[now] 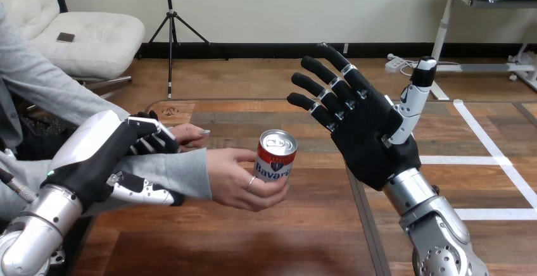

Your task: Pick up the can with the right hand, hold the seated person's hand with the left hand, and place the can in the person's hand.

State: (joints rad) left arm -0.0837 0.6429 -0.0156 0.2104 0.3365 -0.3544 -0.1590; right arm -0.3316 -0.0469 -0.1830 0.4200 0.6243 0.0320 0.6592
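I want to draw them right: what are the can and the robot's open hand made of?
The can looks like metal: shiny silver top, glossy printed side. The right hand seems matte black plastic or rubber, finely textured on the palm, with white hard shells on its thumb.

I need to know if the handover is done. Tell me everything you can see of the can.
The can is a small metal drinks can with a silver top and pull tab, a red band under the rim and a white body with dark print. It stands nearly upright, tilted a little, above the table. The person's hand holds it, fingers curled round its lower part. The robot's right hand is open to its right, apart from it.
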